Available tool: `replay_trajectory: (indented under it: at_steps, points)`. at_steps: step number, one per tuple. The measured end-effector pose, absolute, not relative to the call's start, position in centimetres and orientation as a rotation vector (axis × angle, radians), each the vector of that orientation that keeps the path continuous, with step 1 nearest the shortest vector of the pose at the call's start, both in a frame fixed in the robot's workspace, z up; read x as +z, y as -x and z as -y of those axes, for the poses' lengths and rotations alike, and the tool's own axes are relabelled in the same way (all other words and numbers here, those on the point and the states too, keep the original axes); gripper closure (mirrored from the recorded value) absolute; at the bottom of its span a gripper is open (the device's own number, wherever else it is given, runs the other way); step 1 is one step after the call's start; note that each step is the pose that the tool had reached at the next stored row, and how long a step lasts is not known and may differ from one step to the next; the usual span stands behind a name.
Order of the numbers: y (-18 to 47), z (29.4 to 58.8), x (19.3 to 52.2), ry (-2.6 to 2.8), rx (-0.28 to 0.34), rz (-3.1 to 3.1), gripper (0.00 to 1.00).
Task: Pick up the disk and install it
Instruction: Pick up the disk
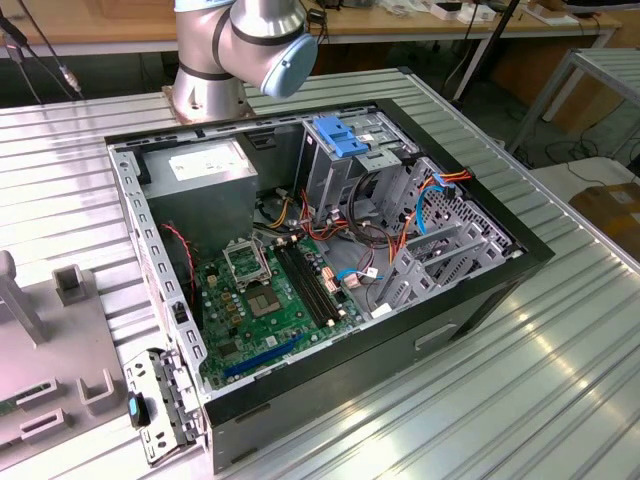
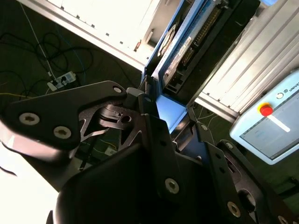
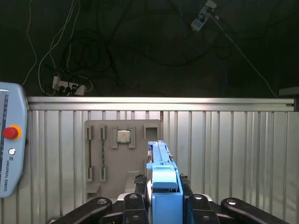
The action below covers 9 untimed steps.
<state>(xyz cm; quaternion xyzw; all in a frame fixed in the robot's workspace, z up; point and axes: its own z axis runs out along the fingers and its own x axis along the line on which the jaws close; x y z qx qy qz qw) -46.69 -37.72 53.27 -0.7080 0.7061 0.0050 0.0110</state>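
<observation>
Gripper (image 3: 162,201) w/ black fingers squeezed tight on the disk (image 3: 160,161), thin flat disk held on edge, long side sticking straight out from gripper, smooth blue plastic rail, ribbed metal table (image 3: 233,149) & grey tray (image 3: 135,163) past its tip

Arm (image 1: 243,40): silver, blue-capped joint just above the base, rising out past the top of the exterior view.
Pincer (image 3: 163,198) (image 2: 168,109): black, closed tight, clamping the disk (image 3: 163,170) edge-on in both wrist views.
Fingers (image 3: 138,189): one pressed on each side of the disk.
Linkage (image 2: 70,116): black bolted links, splayed wide on both sides.
</observation>
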Motion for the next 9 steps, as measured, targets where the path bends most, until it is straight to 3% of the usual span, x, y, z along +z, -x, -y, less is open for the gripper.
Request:
replay_trajectory:
  at_steps: [9]
  points:
    - [45.6,37.7,53.1,2.209,0.016,-2.203,0.63]
